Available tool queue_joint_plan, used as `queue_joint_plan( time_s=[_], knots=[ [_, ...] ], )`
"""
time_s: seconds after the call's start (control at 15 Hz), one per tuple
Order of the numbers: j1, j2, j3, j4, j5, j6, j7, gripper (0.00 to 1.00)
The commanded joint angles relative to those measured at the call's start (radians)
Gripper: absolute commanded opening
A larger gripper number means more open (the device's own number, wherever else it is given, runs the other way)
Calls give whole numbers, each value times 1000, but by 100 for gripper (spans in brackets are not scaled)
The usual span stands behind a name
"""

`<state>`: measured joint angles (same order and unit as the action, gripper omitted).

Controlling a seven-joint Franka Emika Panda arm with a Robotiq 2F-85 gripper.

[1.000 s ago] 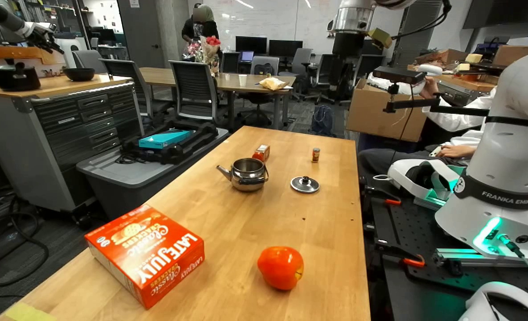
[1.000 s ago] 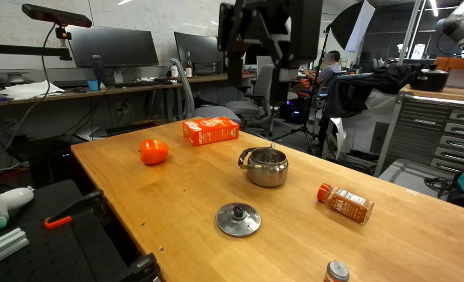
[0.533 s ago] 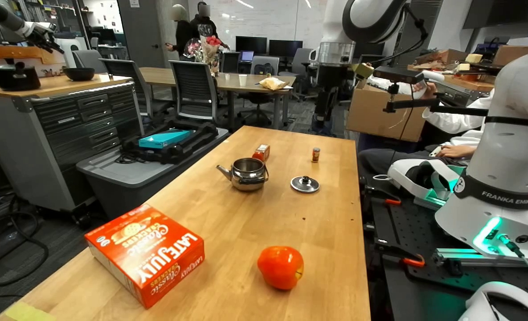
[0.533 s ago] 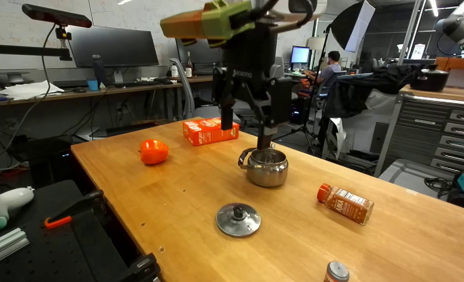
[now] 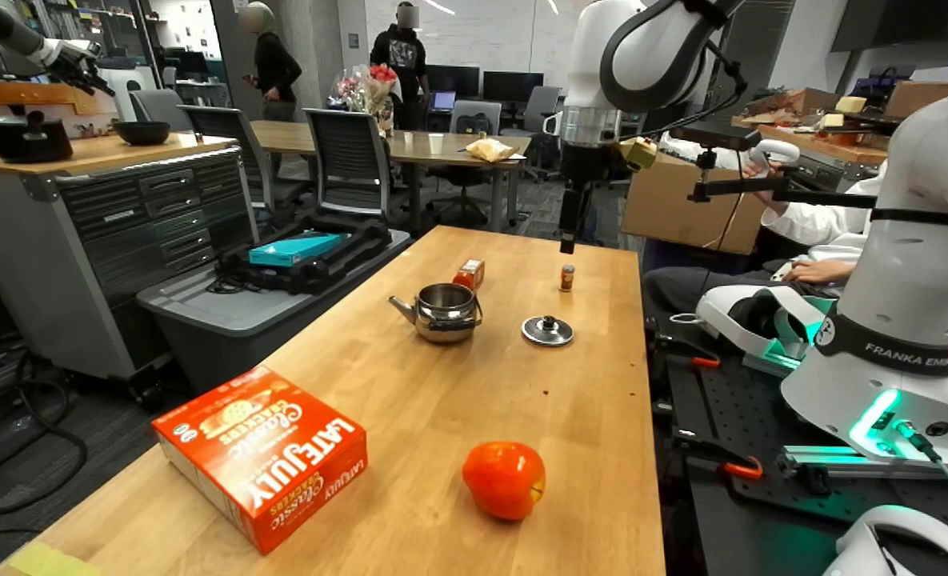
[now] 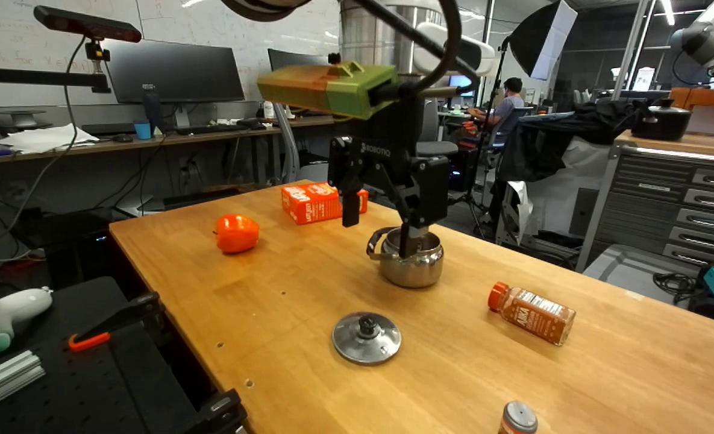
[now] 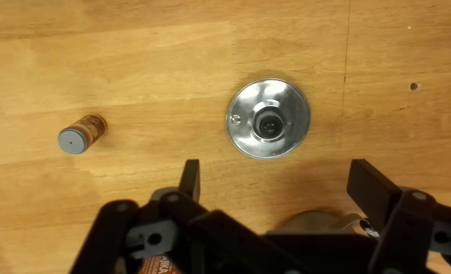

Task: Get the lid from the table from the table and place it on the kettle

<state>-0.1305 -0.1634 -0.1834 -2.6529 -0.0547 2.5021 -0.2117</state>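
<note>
- Two fingers (image 7: 368, 186) of the gripper (image 7: 276, 177) spread wide, in the air above the table (image 5: 410, 392).
- Lid (image 7: 268, 114) flat on the table, knob (image 7: 270, 126) up; ahead of and apart from the fingers in wrist view.
- Kettle (image 6: 411, 274) upright, mouth uncovered, near the lid in both exterior views; in wrist view, the part behind the gripper is probably the kettle, mostly hidden.
- Jar (image 7: 82, 134) upright; bottle (image 6: 534, 314) on its side, near the kettle.
- Box (image 5: 262, 456) and fruit (image 5: 504, 482) on the table, well apart from the lid.
</note>
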Motion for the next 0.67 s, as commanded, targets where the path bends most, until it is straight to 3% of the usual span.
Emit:
queue_joint_plan(
  time_s=[0.0, 0.6],
  knots=[
    [8, 39, -4, 11, 37, 21, -75, 100],
    [8, 105, -6, 30, 179, 35, -221, 100]
  ],
)
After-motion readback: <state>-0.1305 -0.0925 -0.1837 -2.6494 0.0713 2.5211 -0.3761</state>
